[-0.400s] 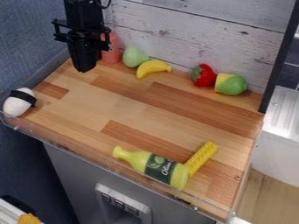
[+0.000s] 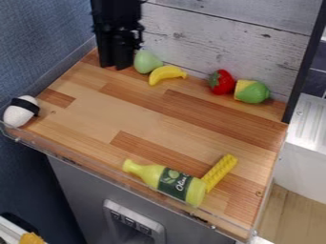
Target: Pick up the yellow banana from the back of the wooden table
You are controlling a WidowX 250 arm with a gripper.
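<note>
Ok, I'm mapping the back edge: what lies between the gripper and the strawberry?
In the camera view, a green pear and a banana lie between the gripper and the strawberry, the pear nearer the gripper.

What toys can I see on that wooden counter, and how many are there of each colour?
Green: 1 (pear)
Yellow: 2 (banana, knobbly bar)
Red: 1 (strawberry)
Yellow and green: 2 (bottle, rounded piece)
White and black: 1 (oval toy)
Total: 7

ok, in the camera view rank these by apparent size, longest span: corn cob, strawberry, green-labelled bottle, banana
1. Green-labelled bottle, clearly longest
2. Corn cob
3. Banana, then strawberry; both sit farther back, so they may look smaller.
</note>
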